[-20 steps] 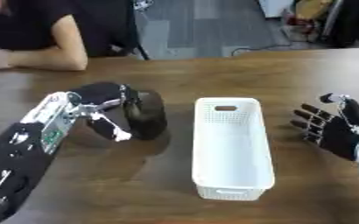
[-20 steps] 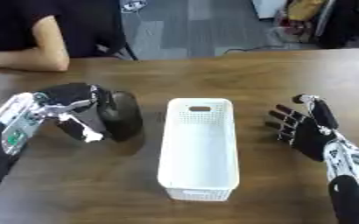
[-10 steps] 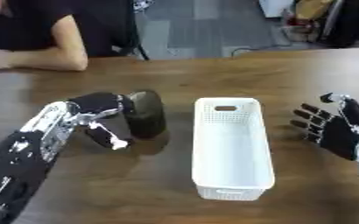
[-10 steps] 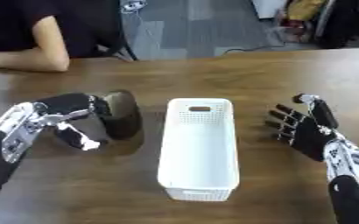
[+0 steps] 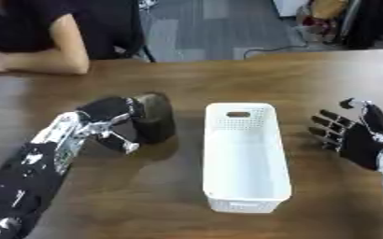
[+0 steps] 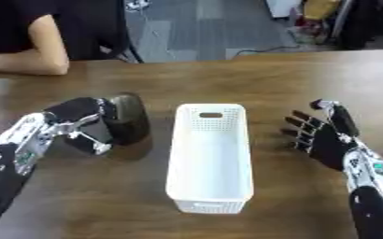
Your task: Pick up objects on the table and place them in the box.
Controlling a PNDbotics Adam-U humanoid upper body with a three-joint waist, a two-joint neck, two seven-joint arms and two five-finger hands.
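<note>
The left robot hand is curled round a dark, rounded cylindrical object, fingers wrapped over its upper left side and the thumb reaching down beside it. Whether the object rests on the wooden bench or is just clear of it cannot be told. It stands roughly upright, its long axis close to vertical, toward the left edge of the bench and about level with the far end of the box.

The white perforated plastic box lies directly to the right of that robot hand, near but apart from the object, with a strip of bare wood between them. Its long axis runs from the far edge of the bench toward the near edge, and it is empty. The coming move looks like a short lift and carry rightward over the box's left wall, and the left arm is the nearer one for it.

The right robot hand is idle beyond the box's right side, toward the right edge of the bench, fingers spread and pointing left, holding nothing.
</note>
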